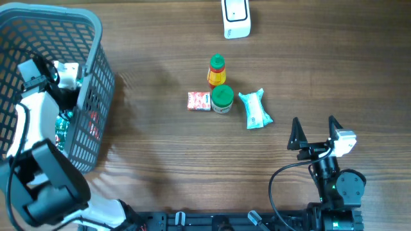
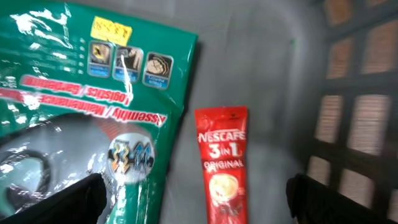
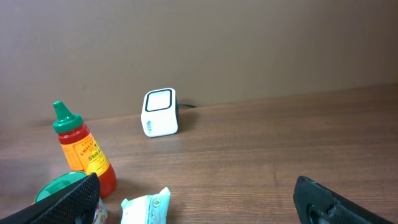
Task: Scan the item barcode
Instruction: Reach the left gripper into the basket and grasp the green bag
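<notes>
My left gripper (image 2: pixel 196 206) is down inside the basket (image 1: pixel 96 38), jaws spread as wide as they go and holding nothing. Its dark fingers (image 2: pixel 59 199) frame a red sachet (image 2: pixel 221 163) lying flat on the basket floor. A green bag (image 2: pixel 93 93) lies just beside the sachet on its left. My right gripper (image 1: pixel 314 123) is just as wide open and also empty, sitting over bare table (image 1: pixel 160 167) near its own base, well apart from everything. Out from there, four items cluster mid-table: a red-sauce bottle (image 1: pixel 217 70), a green-lidded jar (image 1: pixel 222 99) touching it, a red packet (image 1: pixel 199 101) against the jar, and a pale blue pack (image 1: pixel 255 109) just beside them. The scanner (image 1: pixel 236 16) stands at the far edge, beyond the bottle, with nothing in front of its window. As I read it, no scan is under way, since nothing is gripped or presented. I cannot tell whether the basket holds finished items or ones waiting. Either way, what's left is a grasp, a carry to the scanner, and turning the barcode to its face.
</notes>
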Motion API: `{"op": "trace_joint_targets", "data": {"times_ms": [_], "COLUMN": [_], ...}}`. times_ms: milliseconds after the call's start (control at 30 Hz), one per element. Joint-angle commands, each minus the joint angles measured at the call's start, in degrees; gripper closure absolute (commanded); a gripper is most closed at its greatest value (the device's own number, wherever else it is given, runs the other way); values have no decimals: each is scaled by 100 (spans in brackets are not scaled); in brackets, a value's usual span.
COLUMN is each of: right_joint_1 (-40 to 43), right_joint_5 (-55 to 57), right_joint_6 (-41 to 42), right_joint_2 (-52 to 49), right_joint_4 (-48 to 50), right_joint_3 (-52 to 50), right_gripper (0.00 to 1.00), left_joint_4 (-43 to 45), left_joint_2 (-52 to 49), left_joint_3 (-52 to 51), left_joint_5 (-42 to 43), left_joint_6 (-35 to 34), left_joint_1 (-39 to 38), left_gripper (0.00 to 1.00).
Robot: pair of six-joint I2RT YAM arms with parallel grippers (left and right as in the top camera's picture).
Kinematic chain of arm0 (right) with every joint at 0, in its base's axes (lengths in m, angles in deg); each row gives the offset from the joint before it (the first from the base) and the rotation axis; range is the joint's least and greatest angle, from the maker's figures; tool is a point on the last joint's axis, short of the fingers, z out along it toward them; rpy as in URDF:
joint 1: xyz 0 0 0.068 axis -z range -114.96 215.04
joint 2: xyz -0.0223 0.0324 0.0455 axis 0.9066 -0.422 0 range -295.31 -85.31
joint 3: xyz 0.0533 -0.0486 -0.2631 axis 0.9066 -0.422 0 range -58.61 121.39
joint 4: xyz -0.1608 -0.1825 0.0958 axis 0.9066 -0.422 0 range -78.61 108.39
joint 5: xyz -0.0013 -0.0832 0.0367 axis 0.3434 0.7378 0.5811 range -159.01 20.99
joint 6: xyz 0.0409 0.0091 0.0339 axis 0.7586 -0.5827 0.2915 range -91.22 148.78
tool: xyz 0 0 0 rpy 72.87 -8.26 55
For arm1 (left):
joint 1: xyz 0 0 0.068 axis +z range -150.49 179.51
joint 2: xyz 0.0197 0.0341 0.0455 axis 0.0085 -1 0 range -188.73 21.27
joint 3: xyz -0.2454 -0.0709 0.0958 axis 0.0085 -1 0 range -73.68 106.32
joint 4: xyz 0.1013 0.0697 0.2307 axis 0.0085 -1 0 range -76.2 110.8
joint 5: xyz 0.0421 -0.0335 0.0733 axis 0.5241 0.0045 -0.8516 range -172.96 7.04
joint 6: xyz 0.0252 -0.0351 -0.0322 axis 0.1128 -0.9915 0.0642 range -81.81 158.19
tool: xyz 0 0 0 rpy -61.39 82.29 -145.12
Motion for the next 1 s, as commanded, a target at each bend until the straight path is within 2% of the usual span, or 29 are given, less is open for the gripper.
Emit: {"op": "trace_joint_targets", "data": {"times_ms": [0,100,200,333,733,833,967], "right_joint_1": [-22,-22,-22,-22,-22,-22,-22], "right_joint_5": [37,37,37,37,35,35,37], "right_joint_6": [-57,-57,-57,-57,-57,-55,-57], "right_joint_2": [46,46,46,46,46,46,46], "right_joint_4": [26,26,24,24,26,26,26], "right_joint_3": [-11,-11,-11,-11,-11,-11,-11], "right_gripper": [0,0,0,0,1,0,0], "left_joint_4": [173,297,291,219,339,367,363], "left_joint_2": [-177,-177,-181,-319,-916,-916,-916], "left_joint_3": [33,33,33,33,33,33,33], "left_joint_5": [-1005,-1478,-997,-997,-2350,-2385,-2385], "left_joint_6": [122,120,122,122,144,142,142], "left_joint_1": [-22,17,81,81,136,249,365], "left_gripper": [0,0,0,0,0,0,6]}}
